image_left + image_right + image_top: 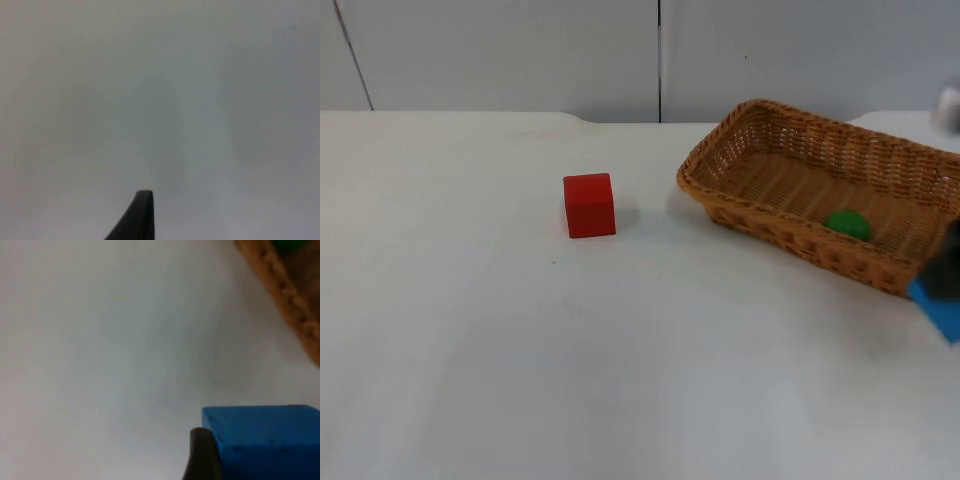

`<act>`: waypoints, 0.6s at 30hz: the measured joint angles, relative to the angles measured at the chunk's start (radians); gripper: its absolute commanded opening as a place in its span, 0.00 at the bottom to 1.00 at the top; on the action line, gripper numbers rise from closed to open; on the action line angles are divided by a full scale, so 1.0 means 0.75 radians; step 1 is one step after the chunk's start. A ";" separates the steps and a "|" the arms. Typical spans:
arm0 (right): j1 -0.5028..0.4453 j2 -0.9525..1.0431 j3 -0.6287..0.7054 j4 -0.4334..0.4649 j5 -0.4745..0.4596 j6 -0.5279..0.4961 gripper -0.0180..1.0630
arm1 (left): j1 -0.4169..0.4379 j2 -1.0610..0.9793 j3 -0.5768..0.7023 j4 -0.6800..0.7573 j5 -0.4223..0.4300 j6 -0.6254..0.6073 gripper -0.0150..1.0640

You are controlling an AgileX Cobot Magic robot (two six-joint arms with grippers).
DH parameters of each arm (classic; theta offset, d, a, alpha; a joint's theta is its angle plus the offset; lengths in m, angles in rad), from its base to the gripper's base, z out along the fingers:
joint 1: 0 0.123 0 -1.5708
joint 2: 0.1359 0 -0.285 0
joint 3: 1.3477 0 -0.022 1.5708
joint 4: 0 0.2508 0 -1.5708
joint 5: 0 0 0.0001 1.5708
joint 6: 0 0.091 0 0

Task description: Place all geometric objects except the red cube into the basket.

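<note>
One red cube (589, 205) is sitting at nine o'clock of the one basket (790, 170), which is holding one green ball (847, 224). The right gripper (200, 455) is pinching one blue block (265, 440) just beside the basket's four o'clock edge. The left gripper (137, 220) is waiting over bare table (520, 350); its spread, I cannot tell.

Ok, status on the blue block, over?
Right pincer shut on blue block, beside the basket. Green ball in it. Red cube on table. Left arm waits.
</note>
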 measured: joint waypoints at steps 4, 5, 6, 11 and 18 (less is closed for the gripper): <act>-0.019 -0.216 -0.031 0.003 0.102 0.001 0.02 | 0.000 0.000 0.000 0.003 0.000 0.000 0.99; -0.037 -0.254 -0.055 0.003 0.149 0.001 0.02 | 0.000 0.000 0.000 0.004 0.000 0.000 0.99; -0.055 -0.285 -0.086 0.003 0.221 0.004 0.02 | 0.000 0.000 0.000 0.004 0.000 0.000 0.99; -0.160 -0.307 -0.179 -0.003 0.378 -0.030 0.02 | 0.000 0.000 0.000 0.006 0.000 0.000 0.99; -0.333 -0.154 -0.306 -0.003 0.418 -0.045 0.02 | 0.000 0.000 0.000 0.006 0.000 0.000 0.99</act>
